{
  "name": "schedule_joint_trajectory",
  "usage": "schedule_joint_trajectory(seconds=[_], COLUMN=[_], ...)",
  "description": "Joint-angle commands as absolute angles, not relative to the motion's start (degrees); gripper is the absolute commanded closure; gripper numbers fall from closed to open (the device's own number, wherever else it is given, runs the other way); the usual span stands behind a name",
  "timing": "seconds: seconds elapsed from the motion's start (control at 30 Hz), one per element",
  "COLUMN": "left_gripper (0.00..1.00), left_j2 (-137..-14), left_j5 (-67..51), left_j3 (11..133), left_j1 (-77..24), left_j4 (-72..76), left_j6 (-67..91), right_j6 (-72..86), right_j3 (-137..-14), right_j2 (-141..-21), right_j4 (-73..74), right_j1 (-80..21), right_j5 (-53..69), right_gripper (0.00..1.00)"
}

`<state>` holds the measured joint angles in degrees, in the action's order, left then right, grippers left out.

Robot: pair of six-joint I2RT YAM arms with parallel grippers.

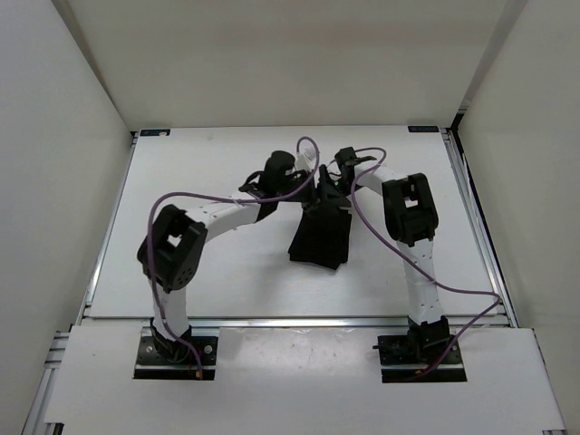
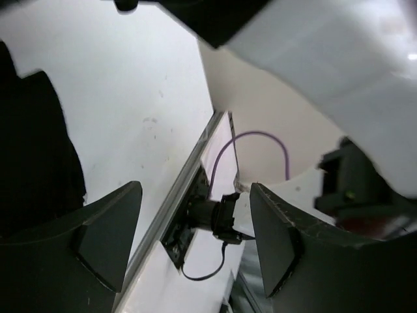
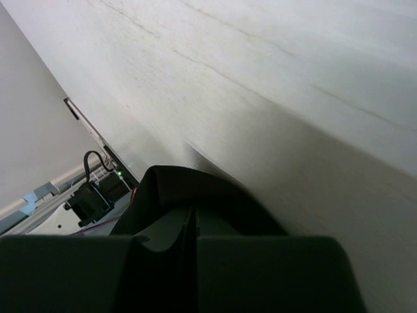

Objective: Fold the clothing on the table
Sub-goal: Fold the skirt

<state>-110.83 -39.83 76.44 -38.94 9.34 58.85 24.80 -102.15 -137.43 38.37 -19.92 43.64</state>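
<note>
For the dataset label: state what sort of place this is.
Likely a robot lab cell: white table with aluminium rails, white walls around it, left arm and right arm bolted at its edge.

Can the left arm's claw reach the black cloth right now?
Probably yes. The left claw is open and empty, with the cloth close beside it and nothing between them. The right claw seems to pinch one part, leaving the rest free to grab.

Your flat, matte white rectangular table [image 1: 236, 285], railed in aluminium, carried one item: a thin black fabric piece [image 1: 320, 237], folded near its middle.
</note>
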Motion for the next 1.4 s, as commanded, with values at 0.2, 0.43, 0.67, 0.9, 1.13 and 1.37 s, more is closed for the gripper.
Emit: schedule_joint_trajectory(seconds=[0.2, 0.43, 0.67, 0.9, 1.13, 1.37], left_gripper=[0.24, 0.24, 0.25, 0.83, 0.95, 0.96], left_j2=[-90.89, -89.64, -97.98, -103.88, -105.29, -108.02], left_j5=[-36.3, -35.6, -37.79, -35.69, -32.96, -32.7], left_j3=[55.74, 46.85, 49.03, 53.88, 51.42, 51.5], left_j1=[-27.34, -27.42, -28.83, -29.88, -30.67, -32.34], left_j4=[2.55, 7.99, 22.47, 21.27, 16.86, 16.61], left_j6=[49.66, 50.19, 57.38, 56.78, 52.99, 52.65], right_j6=[22.41, 23.73, 22.94, 23.64, 24.96, 21.89], right_j3=[-102.66, -102.83, -103.01, -97.75, -88.61, -93.59], right_j2=[-135.89, -131.84, -130.78, -127.79, -116.57, -112.06], right_j4=[40.08, 40.17, 41.4, 39.82, 34.46, 39.02], right_j1=[-17.05, -15.91, -15.91, -16.0, -11.79, -14.41], right_j5=[38.68, 36.39, 33.83, 30.59, 25.33, 23.99], right_gripper=[1.0, 0.86, 0.87, 0.91, 0.87, 0.87])
